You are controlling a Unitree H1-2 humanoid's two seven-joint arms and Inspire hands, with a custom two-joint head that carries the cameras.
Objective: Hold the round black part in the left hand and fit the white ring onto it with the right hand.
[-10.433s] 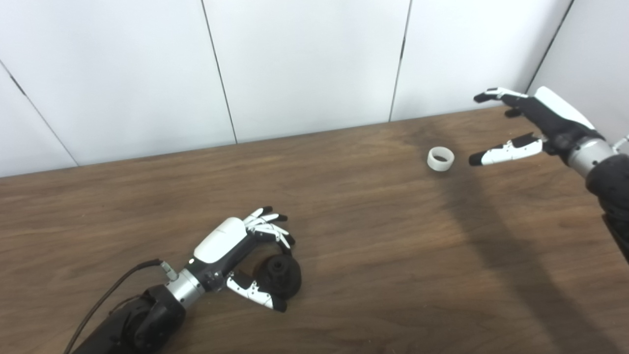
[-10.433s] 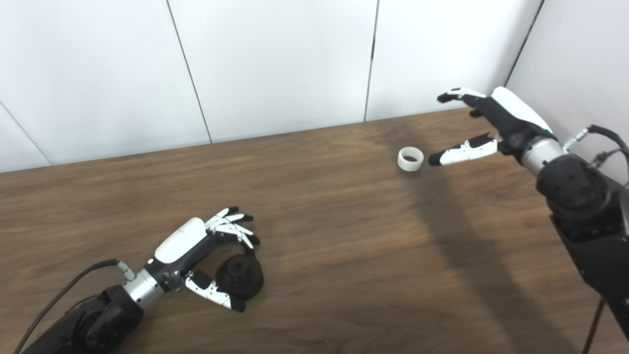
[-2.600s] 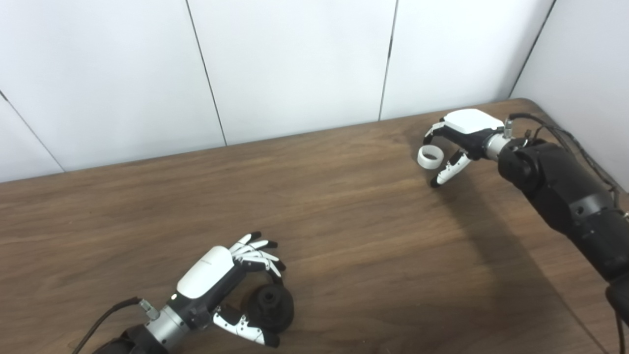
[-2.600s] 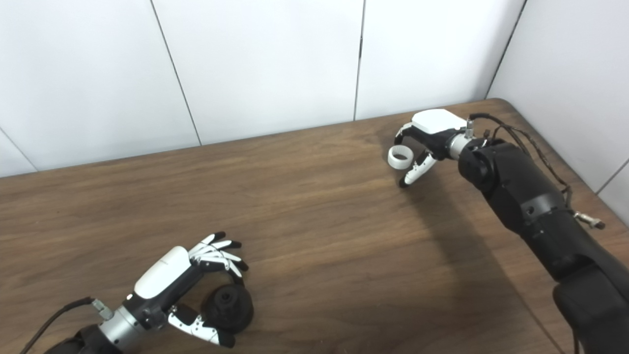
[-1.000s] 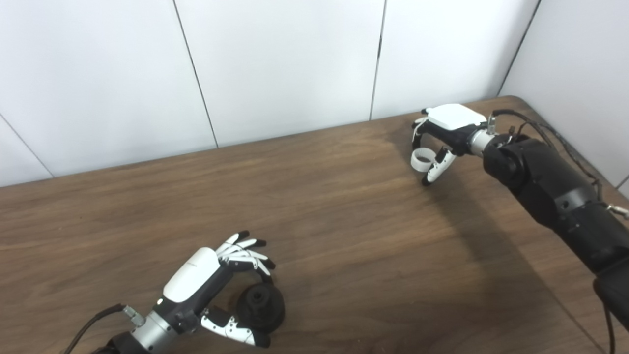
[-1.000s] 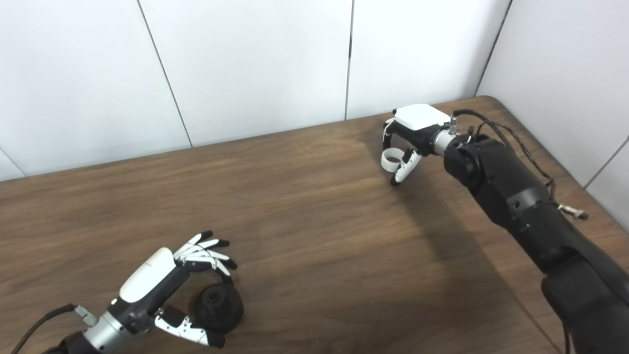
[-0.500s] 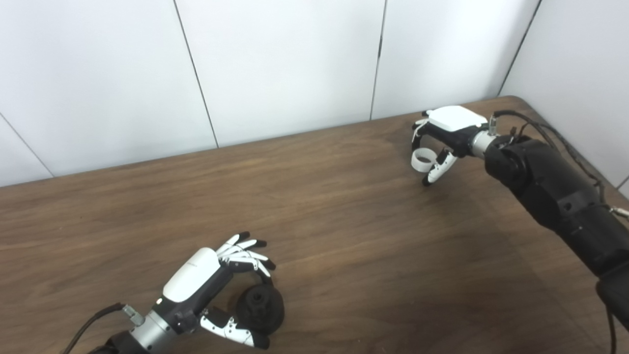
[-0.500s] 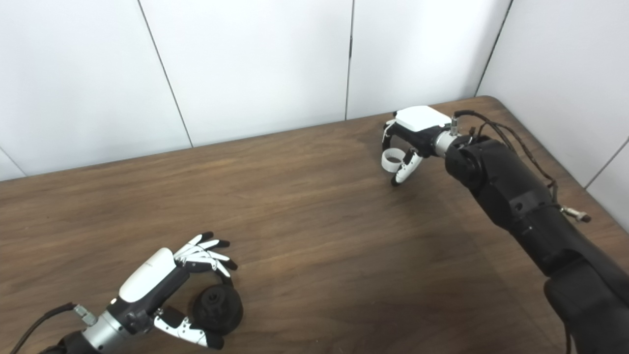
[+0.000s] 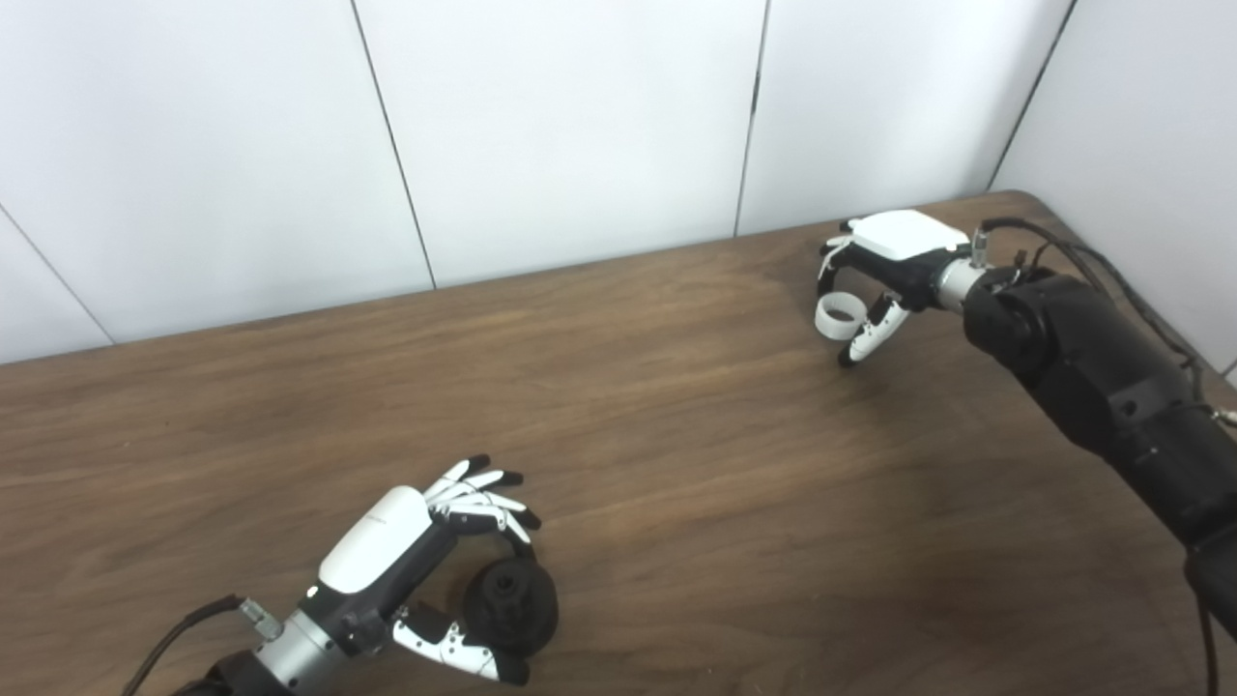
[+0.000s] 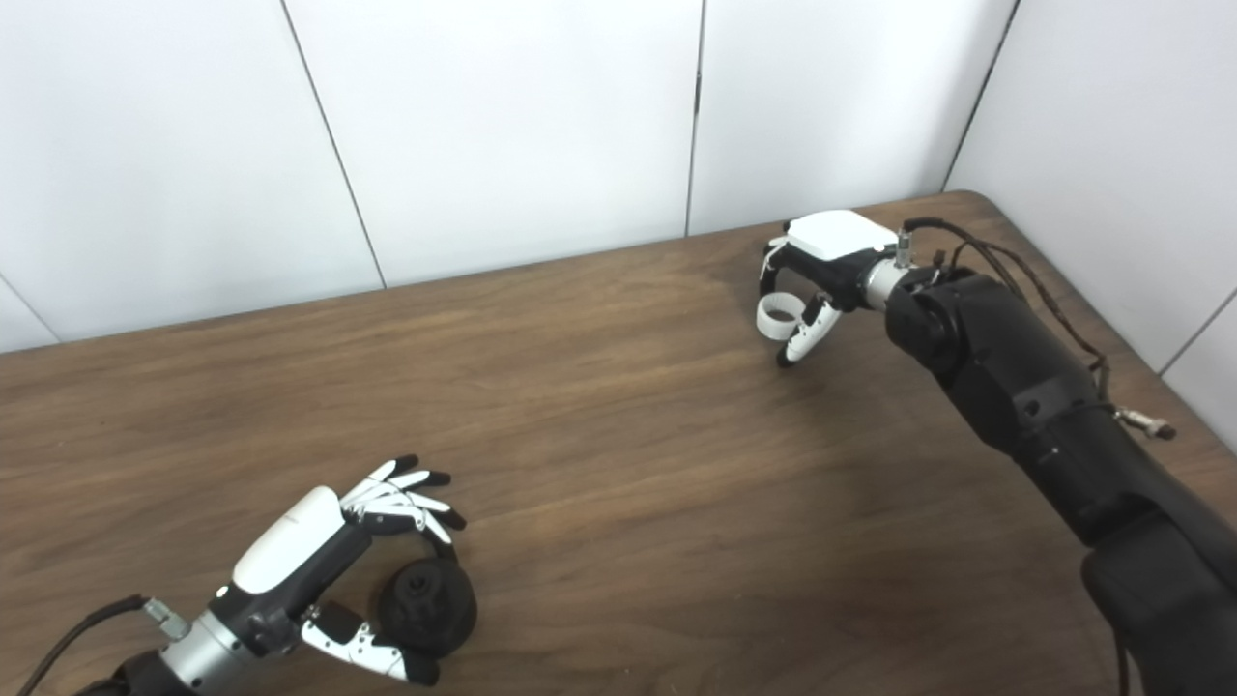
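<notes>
1. Right hand [image 9: 884, 266], white-backed with black and white fingers, is seen at the far right of the brown wood-grain table [image 9: 676, 425], palm down, with its fingers curled over the short white plastic ring [image 9: 837, 318]. The ring is on the table between a curled finger above and the thumb just beside it, not yet pinched.
2. Left hand [image 9: 416, 561] is placed at the near left edge of the table, well apart from the right. Its fingers are arched over the round black part with a raised central hub [image 9: 509, 609], and its thumb is laid along the part's near side, so the part is cupped. The part appears to rest on the table.
3. The step in hand is judged to be the securing and lifting of the ring. It would be done well if the pinch were confirmed as firm before any carry, since the ring is thin-walled and could be rolled out of the grip.
4. The ring's opening should be left unobstructed by fingertips, so that it can later be lowered over the black part's hub.
5. The right arm is stretched forward from the right edge with the wrist turned inward; a long carry across the table towards the left hand is called for, during which the ring should be kept level.
6. The black part should be held steady, hub upward.
</notes>
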